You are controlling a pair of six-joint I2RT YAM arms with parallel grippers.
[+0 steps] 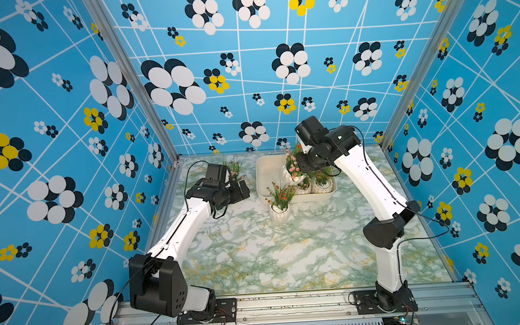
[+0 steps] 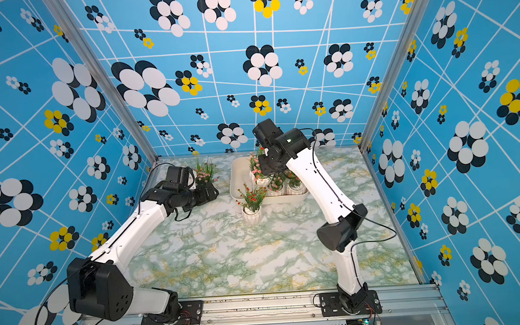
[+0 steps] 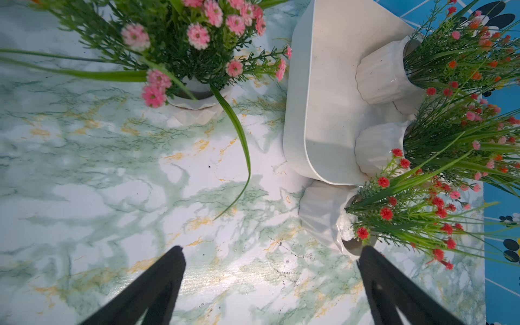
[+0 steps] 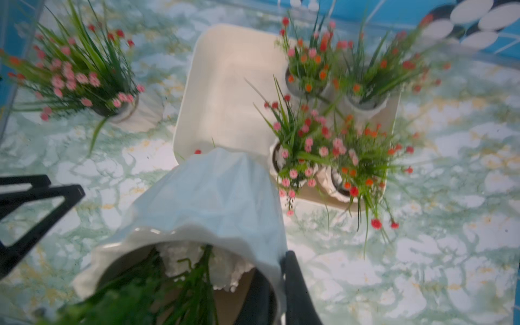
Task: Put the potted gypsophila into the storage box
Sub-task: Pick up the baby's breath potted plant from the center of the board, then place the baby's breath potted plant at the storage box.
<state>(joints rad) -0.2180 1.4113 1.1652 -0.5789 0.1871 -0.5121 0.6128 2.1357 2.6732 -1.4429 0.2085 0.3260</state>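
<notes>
My right gripper (image 4: pixel 277 287) is shut on the rim of a potted gypsophila (image 4: pixel 213 197), one finger inside its white ribbed pot and one outside. In both top views this pink-flowered pot (image 1: pixel 295 177) hangs tilted over the cream storage box (image 1: pixel 265 175) (image 2: pixel 239 178), which holds several more pots. A red-flowered pot (image 1: pixel 279 213) (image 3: pixel 320 213) stands on the table against the box's front rim. My left gripper (image 3: pixel 271 253) (image 1: pixel 243 189) is open and well above the table. Its fingertips (image 3: pixel 365 254) are to the left of the red pot, clear of its rim.
Another pink-flowered pot (image 1: pixel 234 168) (image 3: pixel 194 104) stands at the back left, just behind my left wrist. The enclosure walls (image 1: pixel 156 114) close in the marble-patterned table (image 1: pixel 273 255) on three sides. My right arm (image 1: pixel 368 178) reaches over the box's right part.
</notes>
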